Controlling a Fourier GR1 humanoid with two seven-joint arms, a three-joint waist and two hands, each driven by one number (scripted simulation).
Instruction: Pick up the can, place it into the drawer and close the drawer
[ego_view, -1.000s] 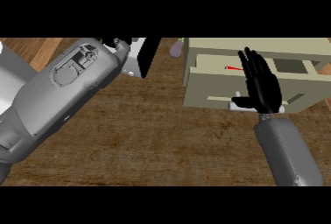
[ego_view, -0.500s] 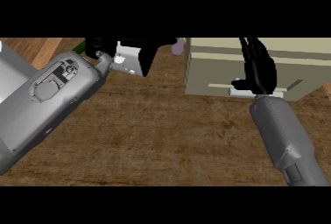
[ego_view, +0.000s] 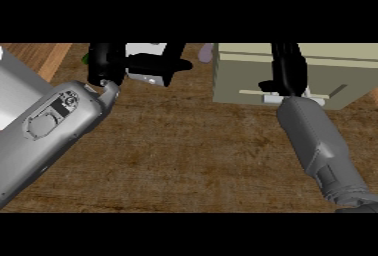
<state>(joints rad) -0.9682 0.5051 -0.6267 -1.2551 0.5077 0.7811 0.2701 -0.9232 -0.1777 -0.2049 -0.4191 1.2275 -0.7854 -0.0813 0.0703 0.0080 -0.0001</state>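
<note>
Can not visible, so its axis/orientation can't be told. R hand (ego_view: 289, 70) lies fingers straight on the drawer (ego_view: 295, 75) front, near its handle (ego_view: 284, 93). L hand (ego_view: 111, 62) at top left, a digit stretched out to the right; contents unclear.

2 grey forearms, smooth rounded shells; left forearm (ego_view: 55, 125) has recessed panel outline; black left hand (ego_view: 111, 62), black right hand (ego_view: 289, 70).

beige drawer (ego_view: 295, 75) upper right, can not discernible
</note>
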